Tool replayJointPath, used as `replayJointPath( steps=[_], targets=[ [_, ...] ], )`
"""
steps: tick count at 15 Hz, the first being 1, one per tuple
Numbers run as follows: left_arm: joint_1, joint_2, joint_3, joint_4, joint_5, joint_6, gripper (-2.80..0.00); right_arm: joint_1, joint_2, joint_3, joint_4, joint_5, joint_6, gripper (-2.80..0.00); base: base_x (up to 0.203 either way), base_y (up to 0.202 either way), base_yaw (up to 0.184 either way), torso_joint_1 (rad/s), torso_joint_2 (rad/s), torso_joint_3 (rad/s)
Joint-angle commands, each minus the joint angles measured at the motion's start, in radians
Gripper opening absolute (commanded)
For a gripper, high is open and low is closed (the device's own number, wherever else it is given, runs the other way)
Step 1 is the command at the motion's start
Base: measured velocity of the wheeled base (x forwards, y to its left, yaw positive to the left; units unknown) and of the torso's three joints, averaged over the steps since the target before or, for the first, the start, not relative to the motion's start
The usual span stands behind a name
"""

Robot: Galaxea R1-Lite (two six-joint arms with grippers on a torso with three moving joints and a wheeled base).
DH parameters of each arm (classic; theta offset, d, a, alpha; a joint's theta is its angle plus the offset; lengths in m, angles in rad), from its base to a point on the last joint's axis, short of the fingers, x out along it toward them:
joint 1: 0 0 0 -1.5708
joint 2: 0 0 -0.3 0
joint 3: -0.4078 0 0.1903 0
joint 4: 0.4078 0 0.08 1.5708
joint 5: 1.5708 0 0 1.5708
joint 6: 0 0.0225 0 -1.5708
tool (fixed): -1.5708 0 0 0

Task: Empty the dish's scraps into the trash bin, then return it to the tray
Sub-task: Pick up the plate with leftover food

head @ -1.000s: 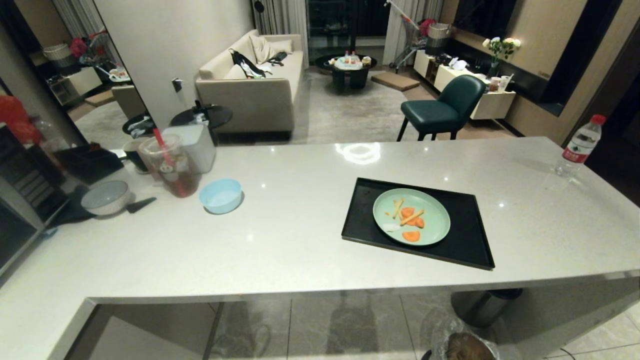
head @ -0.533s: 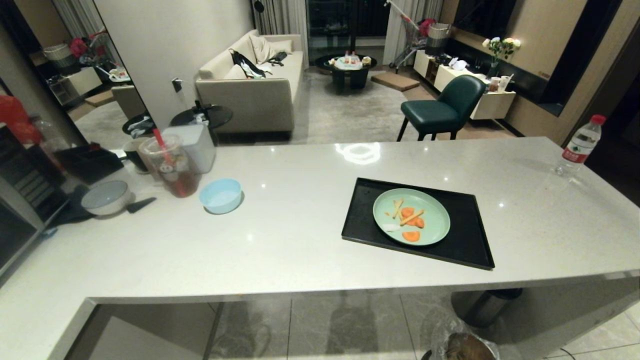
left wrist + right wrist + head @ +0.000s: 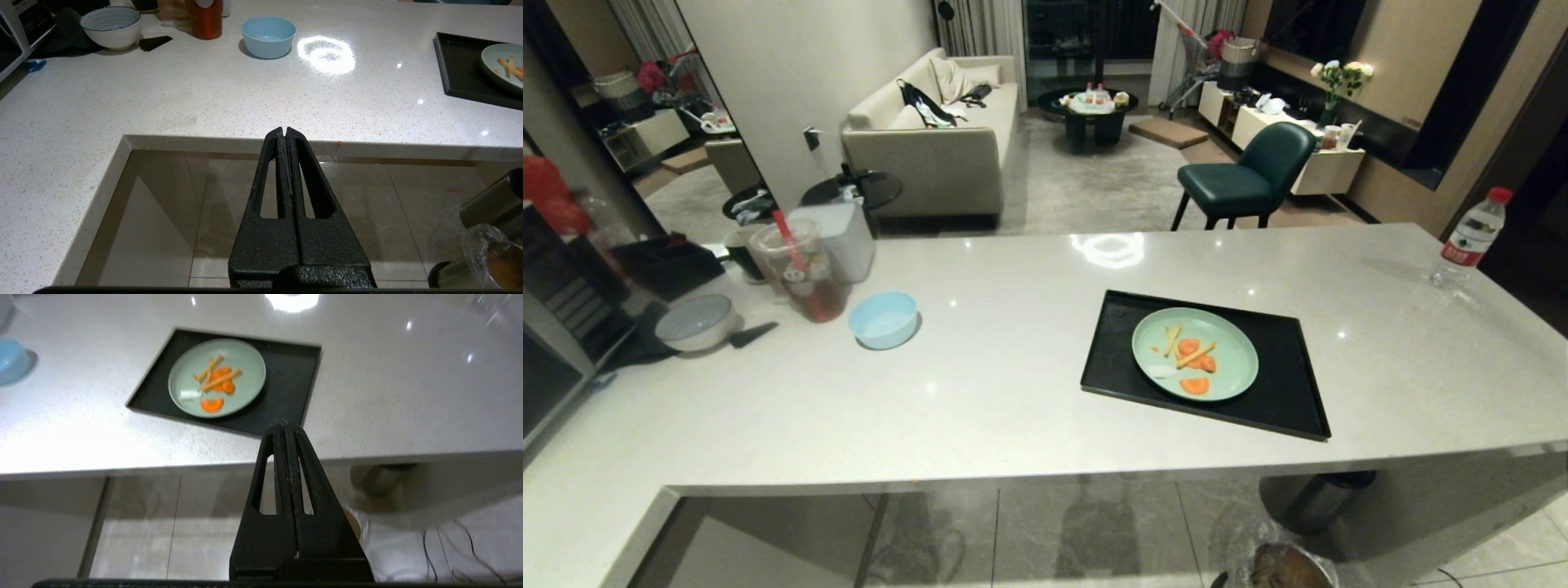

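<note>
Mint-green plate (image 3: 1195, 354) flat on the black tray (image 3: 1286, 400), carrot and fry scraps (image 3: 1194, 357) loose on top: probably light, stiff, slick, best pinched at the near rim and kept level; both grippers (image 3: 285, 131) (image 3: 286, 425) closed, empty.

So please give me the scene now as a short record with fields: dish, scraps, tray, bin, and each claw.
dish: mint-green plate lying flat on the tray
scraps: carrot slices and pale sticks, all on the plate
tray: black tray on the white counter
bin: steel bin with bag liner on the floor below the counter edge
left claw: shut, empty, before the counter edge
right claw: shut, empty, short of the tray
</note>
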Motion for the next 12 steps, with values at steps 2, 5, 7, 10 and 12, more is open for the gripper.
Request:
replayJointPath(
  steps=[2,5,7,10,12],
  targets=[
    [-0.001,0.001,0.0,-0.001,0.0,-0.001,-2.8,0.003,0.297,-0.044,0.004,0.002,0.003,-2.8,0.0,0.0,0.0,0.0,0.0,0.0],
    [-0.001,0.001,0.0,-0.001,0.0,-0.001,-2.8,0.011,0.508,-0.084,0.002,0.003,0.033,-2.8,0.0,0.0,0.0,0.0,0.0,0.0],
    [-0.001,0.001,0.0,-0.001,0.0,-0.001,-2.8,0.049,0.667,-0.157,0.003,0.001,0.112,-2.8,0.0,0.0,0.0,0.0,0.0,0.0],
    [0.0,0.001,0.0,-0.001,0.0,-0.001,-2.8,0.125,0.891,-0.327,0.009,-0.06,0.255,-2.8,0.0,0.0,0.0,0.0,0.0,0.0],
    [-0.001,0.001,0.0,-0.001,0.0,-0.001,-2.8,0.171,1.011,-0.48,0.046,-0.115,0.345,-2.8,0.0,0.0,0.0,0.0,0.0,0.0]
  ],
)
